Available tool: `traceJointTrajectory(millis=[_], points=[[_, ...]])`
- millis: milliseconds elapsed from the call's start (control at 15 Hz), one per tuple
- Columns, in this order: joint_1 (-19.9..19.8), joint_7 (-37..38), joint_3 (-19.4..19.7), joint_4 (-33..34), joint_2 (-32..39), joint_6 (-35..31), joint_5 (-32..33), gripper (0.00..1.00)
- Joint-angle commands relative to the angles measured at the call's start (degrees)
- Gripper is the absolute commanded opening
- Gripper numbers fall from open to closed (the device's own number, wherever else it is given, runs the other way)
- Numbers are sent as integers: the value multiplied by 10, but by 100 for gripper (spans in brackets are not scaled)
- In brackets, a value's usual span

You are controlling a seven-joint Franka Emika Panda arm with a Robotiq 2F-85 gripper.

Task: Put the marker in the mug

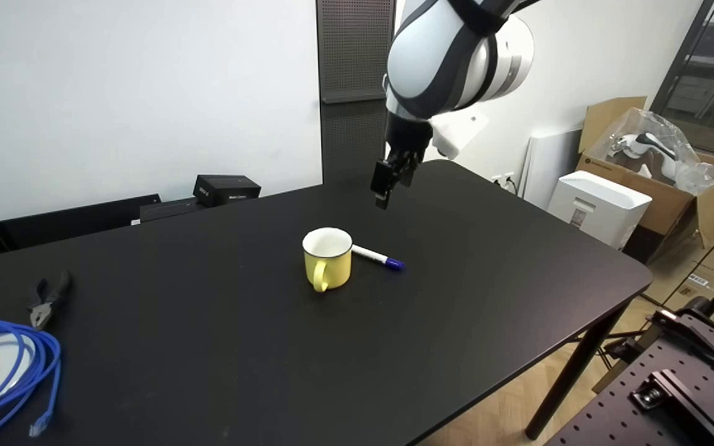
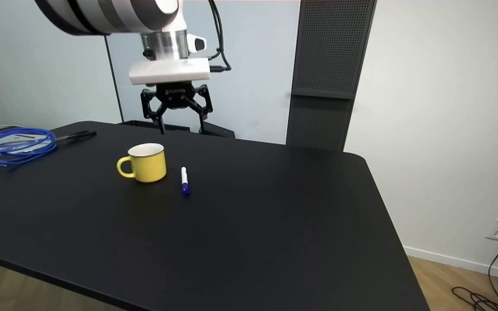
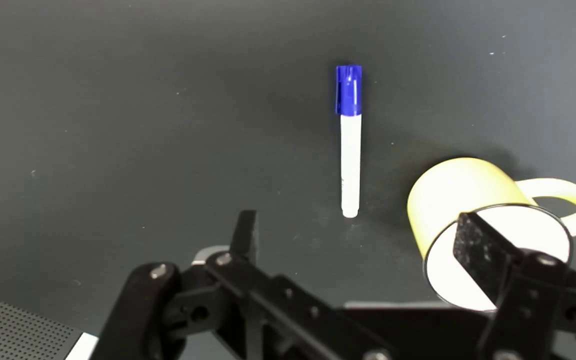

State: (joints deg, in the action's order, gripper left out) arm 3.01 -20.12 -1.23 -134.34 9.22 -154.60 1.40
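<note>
The marker has a white body and a blue cap. It lies on the dark table beside the yellow mug, in both exterior views (image 1: 372,254) (image 2: 185,179) and in the wrist view (image 3: 351,155). The mug stands upright with its white inside showing, in both exterior views (image 1: 337,272) (image 2: 150,167) and in the wrist view (image 3: 455,187). My gripper (image 2: 182,131) is open and empty, in the air above the table. It also shows in an exterior view (image 1: 394,192). In the wrist view (image 3: 355,214), one finger covers part of the mug's opening. The marker's white end points toward the gap between the fingers.
A coiled blue cable (image 1: 41,365) and pliers (image 1: 48,302) lie on the table (image 1: 208,347), away from the mug. Black boxes (image 1: 227,189) are by the wall. A cardboard box (image 1: 642,192) and a white case (image 1: 599,207) stand beyond the table.
</note>
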Motion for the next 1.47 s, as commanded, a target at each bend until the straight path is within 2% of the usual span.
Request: traceJointTrajectory(millis=[0, 467, 1400], points=[[-1, 44, -7, 20, 53, -29, 24, 100], [8, 81, -1, 34, 114, -37, 68, 100], [15, 78, 0, 34, 146, -29, 94, 100]])
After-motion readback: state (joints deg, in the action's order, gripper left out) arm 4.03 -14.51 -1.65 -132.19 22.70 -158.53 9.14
